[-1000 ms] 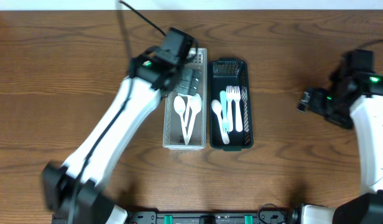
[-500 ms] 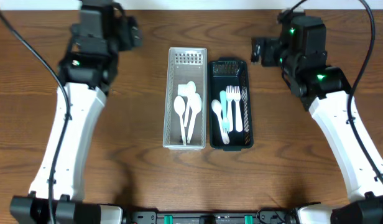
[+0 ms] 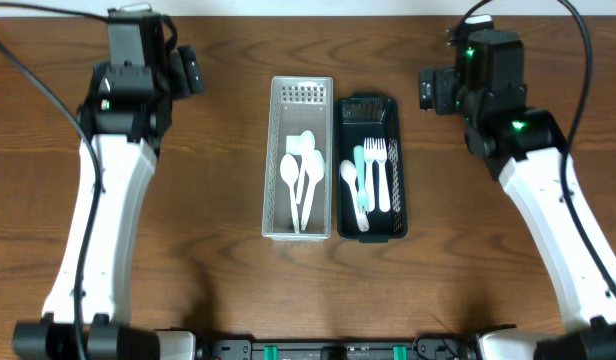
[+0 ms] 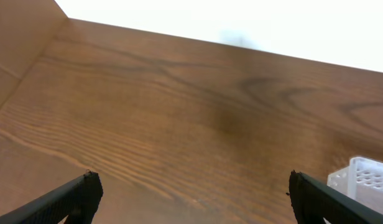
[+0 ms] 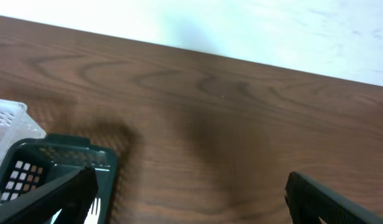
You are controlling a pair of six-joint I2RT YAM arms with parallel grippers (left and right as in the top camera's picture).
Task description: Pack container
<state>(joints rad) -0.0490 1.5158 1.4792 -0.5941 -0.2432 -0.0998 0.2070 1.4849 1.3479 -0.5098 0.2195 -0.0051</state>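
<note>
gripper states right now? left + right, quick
Left gripper: open, holding nothing.
Right gripper: open, holding nothing.

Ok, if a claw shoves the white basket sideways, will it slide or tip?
Probably slides: the white basket looks long and low, so tipping seems unlikely. Likely light: thin perforated plastic holding only a few white spoons, which may shift.
</note>
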